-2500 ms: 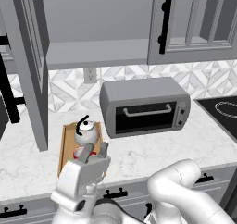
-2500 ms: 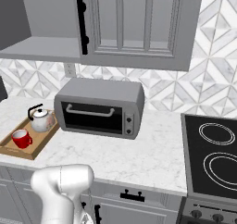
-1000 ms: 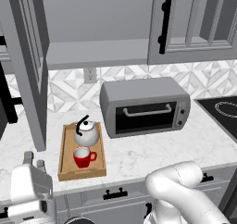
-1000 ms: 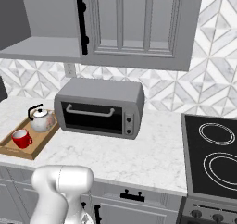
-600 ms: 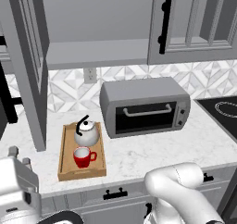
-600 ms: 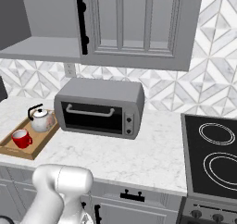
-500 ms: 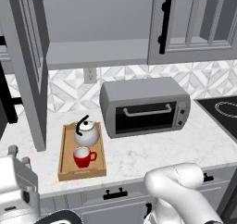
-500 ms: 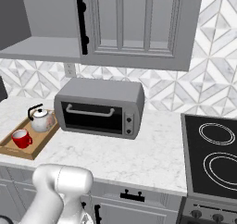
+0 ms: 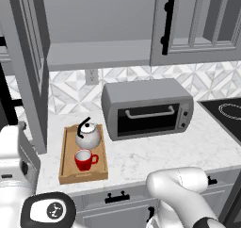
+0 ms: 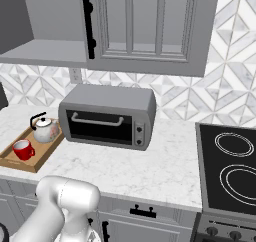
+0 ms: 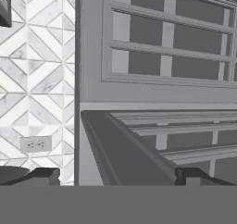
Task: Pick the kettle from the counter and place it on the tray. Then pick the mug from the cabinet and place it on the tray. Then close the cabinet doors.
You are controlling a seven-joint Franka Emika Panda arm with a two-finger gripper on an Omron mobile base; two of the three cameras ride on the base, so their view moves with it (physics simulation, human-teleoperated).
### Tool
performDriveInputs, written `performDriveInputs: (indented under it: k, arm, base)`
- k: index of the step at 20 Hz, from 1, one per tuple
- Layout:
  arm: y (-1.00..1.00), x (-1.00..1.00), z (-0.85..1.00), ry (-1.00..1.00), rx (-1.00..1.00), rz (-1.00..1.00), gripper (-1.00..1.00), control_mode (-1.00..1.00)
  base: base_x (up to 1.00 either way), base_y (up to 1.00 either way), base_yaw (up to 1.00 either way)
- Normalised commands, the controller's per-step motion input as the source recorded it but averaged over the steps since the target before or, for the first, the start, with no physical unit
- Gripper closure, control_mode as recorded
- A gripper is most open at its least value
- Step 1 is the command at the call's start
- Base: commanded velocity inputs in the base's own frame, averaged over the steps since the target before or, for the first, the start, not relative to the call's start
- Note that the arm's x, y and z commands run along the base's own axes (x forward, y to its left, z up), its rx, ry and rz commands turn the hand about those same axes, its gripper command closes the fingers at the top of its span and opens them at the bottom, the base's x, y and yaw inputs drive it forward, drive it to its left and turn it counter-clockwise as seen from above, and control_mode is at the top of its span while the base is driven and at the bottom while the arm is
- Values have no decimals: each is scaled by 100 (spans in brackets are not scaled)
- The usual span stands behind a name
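Pincer (image 11: 113, 174) spread wide, holding nothing, facing a cabinet door (image 11: 139, 140) just ahead; kettle (image 9: 88, 135) and mug (image 9: 84, 159) already sit on the tray (image 9: 66, 168), left door remains open.

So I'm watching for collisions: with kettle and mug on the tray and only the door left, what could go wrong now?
The left cabinet door stands wide open beside the tray; a fast swing might overshoot or bounce back. The open tool sits very near a panelled door, so its fingertips may scrape it.
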Motion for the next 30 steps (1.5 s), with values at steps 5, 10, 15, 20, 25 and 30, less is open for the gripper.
performDriveInputs:
  k: [5,10,15,20,25,30]
  arm:
    - [-60,9,14,4,11,-11,-100,-100]
    - [-76,17,1,3,17,-8,-100,-100]
    - [-81,47,2,3,19,-1,-100,-100]
    - [-76,63,9,2,20,0,-100,-100]
    - [-73,68,9,0,21,0,-100,-100]
    - [-65,75,20,0,21,0,-100,-100]
  base:
    - [0,0,0]
    - [0,0,0]
    - [0,0,0]
    - [0,0,0]
    - [0,0,0]
    - [0,0,0]
